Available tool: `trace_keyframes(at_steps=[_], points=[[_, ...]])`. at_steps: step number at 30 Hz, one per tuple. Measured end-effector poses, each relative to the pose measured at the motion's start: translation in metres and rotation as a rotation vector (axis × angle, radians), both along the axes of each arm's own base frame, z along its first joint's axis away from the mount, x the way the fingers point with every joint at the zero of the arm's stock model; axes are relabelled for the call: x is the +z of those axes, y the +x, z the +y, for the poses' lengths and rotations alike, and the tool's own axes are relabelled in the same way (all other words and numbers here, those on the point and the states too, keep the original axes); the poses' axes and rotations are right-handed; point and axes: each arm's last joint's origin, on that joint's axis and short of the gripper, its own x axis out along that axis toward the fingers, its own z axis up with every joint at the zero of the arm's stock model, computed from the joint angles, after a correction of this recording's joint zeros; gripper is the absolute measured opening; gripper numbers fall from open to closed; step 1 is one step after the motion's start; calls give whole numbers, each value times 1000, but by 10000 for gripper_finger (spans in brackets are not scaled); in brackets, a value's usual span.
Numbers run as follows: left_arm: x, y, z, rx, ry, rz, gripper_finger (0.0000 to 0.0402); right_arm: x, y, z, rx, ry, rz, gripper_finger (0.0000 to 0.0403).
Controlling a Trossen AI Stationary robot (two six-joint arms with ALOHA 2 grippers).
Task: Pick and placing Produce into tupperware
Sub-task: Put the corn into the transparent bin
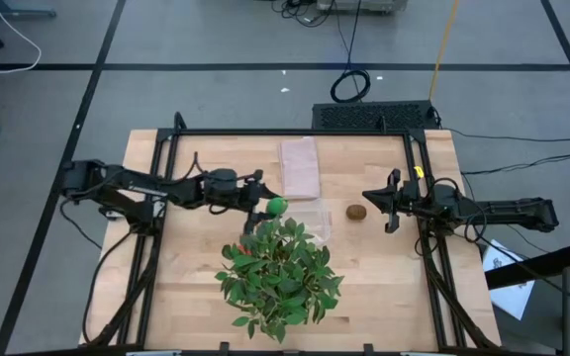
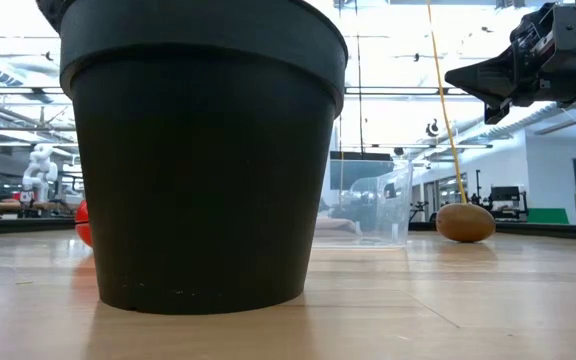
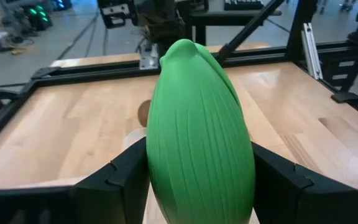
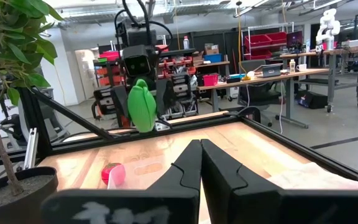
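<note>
green oval produce piece [image 1: 278, 206] pinched between the fingers [image 3: 120, 180] of the left gripper [image 1: 265, 209], held off the table just beside the far-left corner of the tupperware [image 1: 311, 220]. seen in the left wrist view filling the frame, ribbed surface, a dark finger pressed on either side. in the right wrist view the same green piece [image 4: 142, 104] hangs upright under the left gripper [image 4: 143, 99].

tupperware clear, resting on the table [image 1: 384, 277] between the pinkish folded cloth [image 1: 301, 166] and the leafy plant [image 1: 279, 273]; touching or just beside the plant's leaves, cannot tell which. in the low view its transparent wall [image 2: 368, 205] stands behind the black pot [image 2: 203, 150].

brown kiwi-like piece [image 1: 357, 212] on the table just beside the tupperware, on the right arm's side, apart from it. small red piece [image 4: 113, 173] on the table near the pot, partly hidden by the pot in the low view [image 2: 84, 222].

right gripper [image 1: 392, 204] hovers near the kiwi piece, above the table, fingers [image 4: 219, 171] pressed together, holding nothing.
</note>
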Motion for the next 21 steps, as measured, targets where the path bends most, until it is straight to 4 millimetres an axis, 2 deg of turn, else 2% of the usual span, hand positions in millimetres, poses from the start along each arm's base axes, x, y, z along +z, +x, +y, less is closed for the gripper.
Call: trace_keyframes(at_steps=[10, 21], points=[[-1, 25, 16, -31, -31, 77, 216, 0, 0, 0, 0, 0, 0, 0], [26, 36, 26, -37, -78, 118, 216, -1, 1, 0, 0, 0, 8, 0]])
